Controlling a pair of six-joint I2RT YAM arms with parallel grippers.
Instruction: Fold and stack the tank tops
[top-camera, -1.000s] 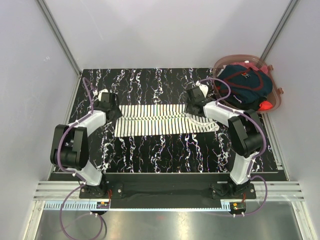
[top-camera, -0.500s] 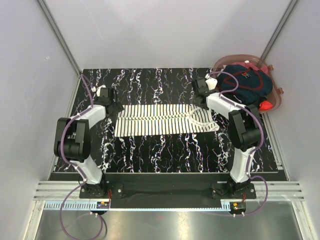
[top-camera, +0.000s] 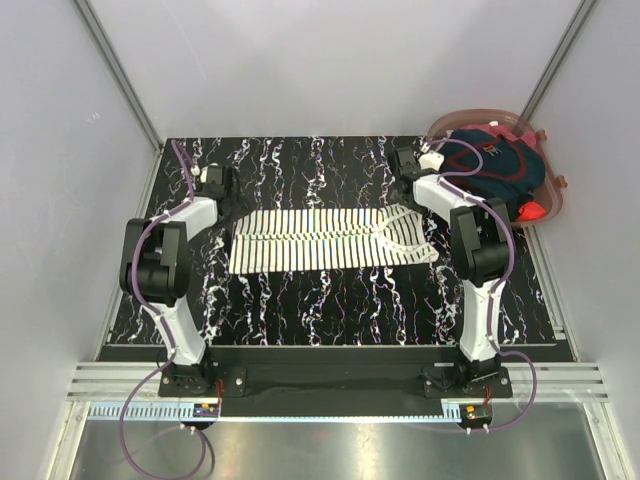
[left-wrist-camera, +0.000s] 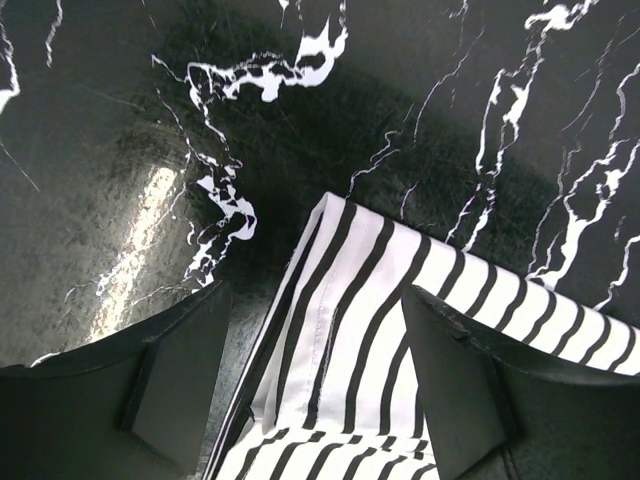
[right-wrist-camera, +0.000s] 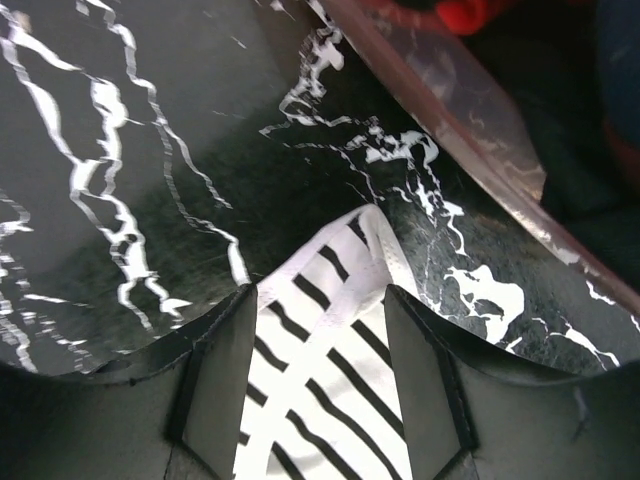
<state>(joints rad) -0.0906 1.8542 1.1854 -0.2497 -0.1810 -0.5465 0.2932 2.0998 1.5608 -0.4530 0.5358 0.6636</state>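
Left arm (top-camera: 160, 270): stretched forward, elbow raised; left gripper (left-wrist-camera: 315, 340) low, fingers (left-wrist-camera: 175, 385) spread, nothing clamped. Right arm (top-camera: 480, 250): stretched forward likewise; right gripper (right-wrist-camera: 318, 325) low, fingers parted, nothing clamped.

Bright, sharp, glare on table (left-wrist-camera: 148, 212)

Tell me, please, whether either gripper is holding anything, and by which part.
Nothing is held. The left gripper and the right gripper both stand open, at the edge of the striped tank top, which lies flat on the table.
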